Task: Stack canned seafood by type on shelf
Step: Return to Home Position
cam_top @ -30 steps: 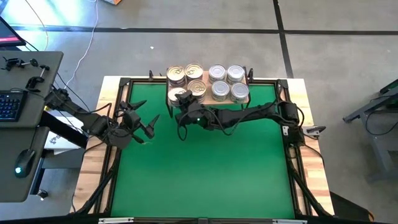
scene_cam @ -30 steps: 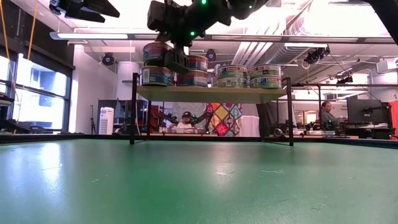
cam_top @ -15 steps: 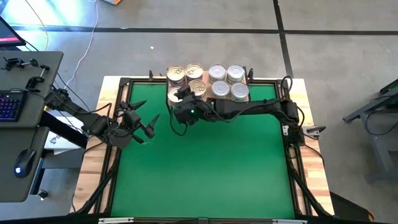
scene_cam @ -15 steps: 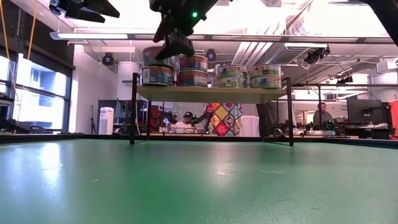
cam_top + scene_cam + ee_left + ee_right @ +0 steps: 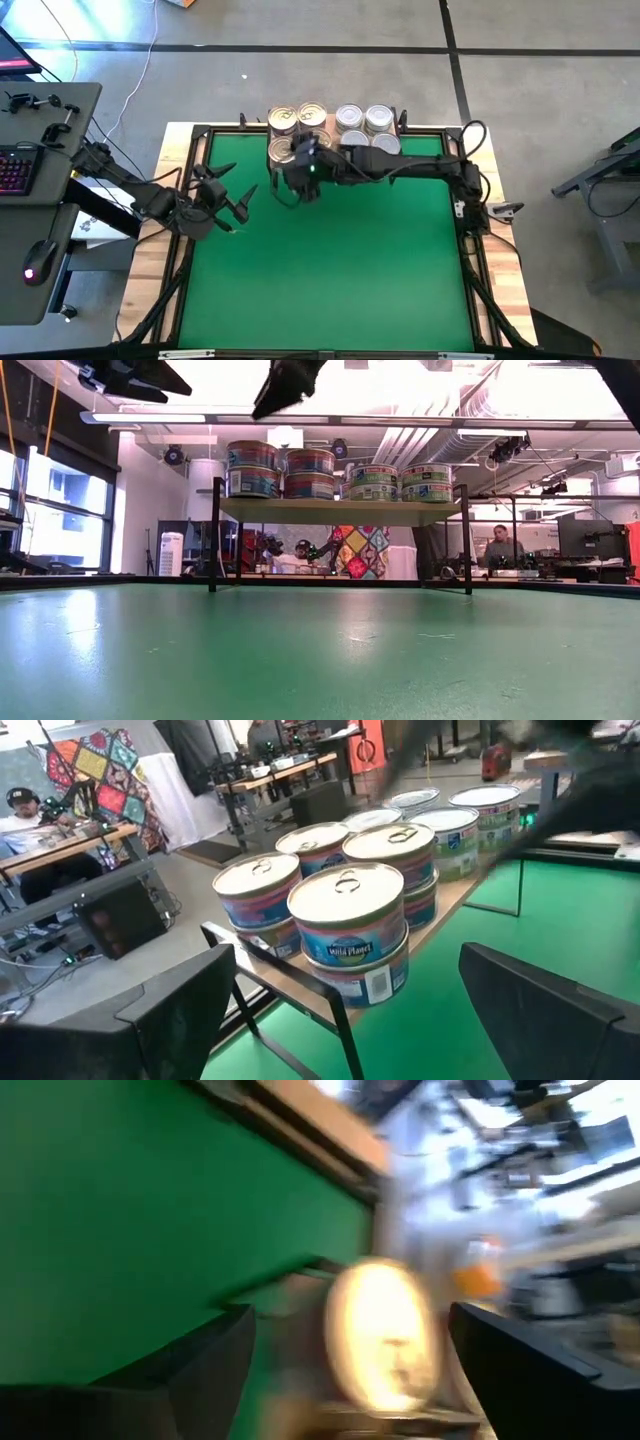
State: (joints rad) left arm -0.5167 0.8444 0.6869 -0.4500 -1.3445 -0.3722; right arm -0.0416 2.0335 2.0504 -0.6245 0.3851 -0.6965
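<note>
Tins (image 5: 340, 472) stacked in pairs on shelf (image 5: 340, 511)

Table (image 5: 320, 270): green top, pale wood border. Shelf (image 5: 340, 511): light wood board, black legs. Gold-lidded tins (image 5: 283, 118), left half of shelf: blue-and-pink labels. Silver-lidded tins (image 5: 378, 118), right half: green-and-white labels. Quilt (image 5: 362, 550), centre background of low view: multicoloured patchwork diamonds. Floor (image 5: 300, 70): grey, dark seams.

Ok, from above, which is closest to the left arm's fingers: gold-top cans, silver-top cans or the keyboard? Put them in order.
1. Gold-top cans, left half of the shelf.
2. Silver-top cans, right half of the shelf.
3. Keyboard, on the side desk, far left.
</note>
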